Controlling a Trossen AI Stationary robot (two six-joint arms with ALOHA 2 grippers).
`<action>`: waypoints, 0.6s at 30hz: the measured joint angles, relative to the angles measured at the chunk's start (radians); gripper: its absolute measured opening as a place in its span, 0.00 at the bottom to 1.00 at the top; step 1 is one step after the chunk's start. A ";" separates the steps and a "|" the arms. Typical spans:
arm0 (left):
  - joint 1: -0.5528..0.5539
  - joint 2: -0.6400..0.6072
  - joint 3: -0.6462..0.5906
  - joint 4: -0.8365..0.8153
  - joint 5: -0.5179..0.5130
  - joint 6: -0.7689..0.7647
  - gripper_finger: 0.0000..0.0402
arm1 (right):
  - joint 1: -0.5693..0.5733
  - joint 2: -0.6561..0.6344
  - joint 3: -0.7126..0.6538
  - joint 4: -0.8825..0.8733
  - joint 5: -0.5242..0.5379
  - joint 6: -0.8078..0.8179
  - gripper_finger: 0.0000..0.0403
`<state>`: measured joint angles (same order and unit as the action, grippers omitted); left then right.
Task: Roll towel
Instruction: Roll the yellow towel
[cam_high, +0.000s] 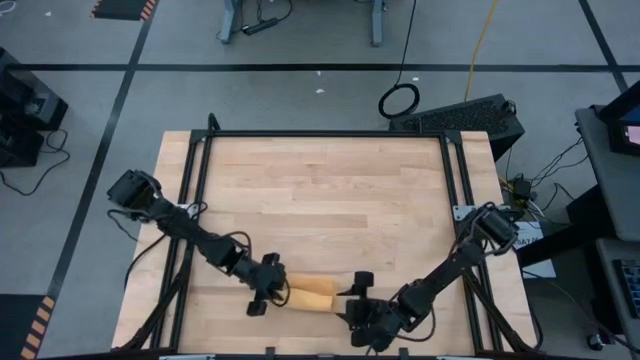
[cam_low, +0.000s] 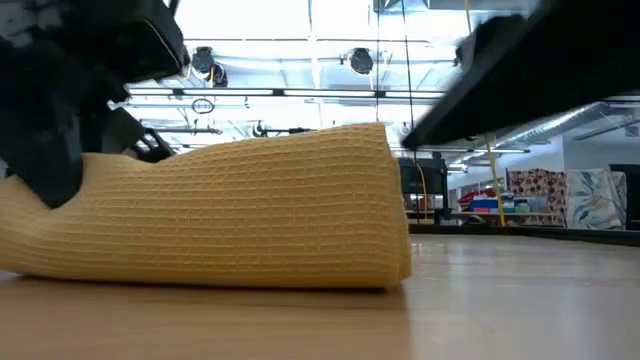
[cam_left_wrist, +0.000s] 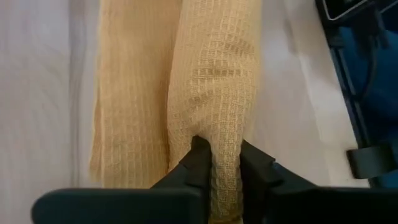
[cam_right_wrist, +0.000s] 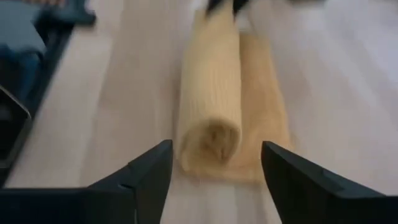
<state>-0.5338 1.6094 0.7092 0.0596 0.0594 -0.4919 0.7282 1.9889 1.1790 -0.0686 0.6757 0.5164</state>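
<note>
High view shows the towel (cam_high: 310, 293) lying near the front edge of the wooden table (cam_high: 320, 190), between my two arms, already wound most of the way into a short mustard-yellow log with a flat strip left beside it. From the left wrist view, my left gripper (cam_left_wrist: 225, 163) pinches one end of the roll, its fingers (cam_left_wrist: 198, 160) pressed into the cloth on either side, which I judge keeps the turns from springing loose. My right gripper (cam_right_wrist: 216, 163) hangs just off the opposite end with its fingers spread wide and touching nothing, the spiral of the roll's end showing between them; I read that as lined up to take hold for the last turn. Low view shows the roll resting flat on the wood.
</note>
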 joint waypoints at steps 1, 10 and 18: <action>0.009 0.000 -0.001 -0.002 0.018 -0.012 0.13 | 0.010 -0.009 0.000 0.013 0.020 -0.017 0.58; 0.121 0.000 -0.002 0.036 0.215 -0.047 0.11 | 0.007 0.049 0.002 0.346 0.030 -0.358 0.60; 0.180 0.022 -0.002 0.032 0.291 -0.055 0.11 | -0.061 0.137 0.002 0.347 0.087 -0.242 0.60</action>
<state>-0.3535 1.6316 0.7068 0.0912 0.3509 -0.5472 0.6674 2.1260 1.1809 0.2783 0.7627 0.2748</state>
